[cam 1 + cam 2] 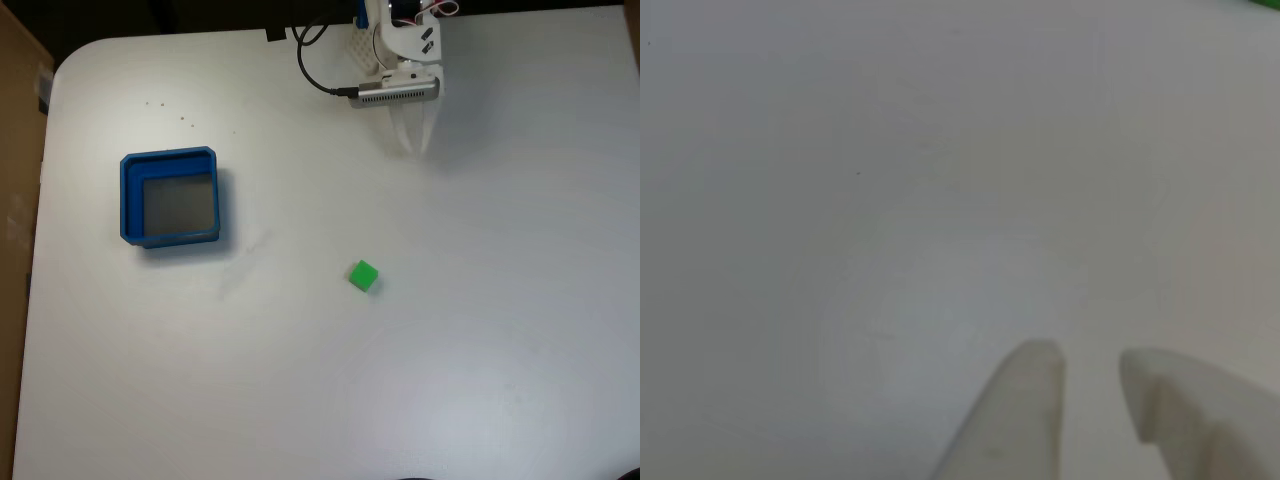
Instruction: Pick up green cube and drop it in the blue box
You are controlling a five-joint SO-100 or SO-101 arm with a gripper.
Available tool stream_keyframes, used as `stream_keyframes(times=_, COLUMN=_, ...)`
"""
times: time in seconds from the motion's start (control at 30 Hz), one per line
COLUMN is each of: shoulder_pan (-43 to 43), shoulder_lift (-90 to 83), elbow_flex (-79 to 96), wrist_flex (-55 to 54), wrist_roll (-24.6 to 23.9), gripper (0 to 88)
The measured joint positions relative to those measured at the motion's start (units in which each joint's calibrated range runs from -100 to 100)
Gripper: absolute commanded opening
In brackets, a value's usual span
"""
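Observation:
The green cube [364, 275] lies on the white table a little right of centre in the fixed view. The blue box [128, 200], a shallow tray with a grey floor, stands well to its left and holds nothing. My gripper [417, 143] hangs near the table's far edge, well above the cube in the picture, its white fingers drawn to a point. In the other view my gripper [1090, 358] enters from the bottom with only a narrow slit between its fingertips [1035, 385] and nothing held. A green sliver [1265, 3] shows at the top right corner there.
A black cable [312, 70] loops beside the arm's base at the table's far edge. The white table [480, 380] spreads wide around the cube and the box. A brown board [15, 150] borders the table's left side.

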Motion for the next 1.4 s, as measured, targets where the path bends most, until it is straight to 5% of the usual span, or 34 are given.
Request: stream_keyframes(times=1.4, shoulder_pan=0.0, shoulder_lift=0.0, elbow_flex=-0.2, wrist_flex=-0.8, wrist_roll=0.1, gripper=1.8)
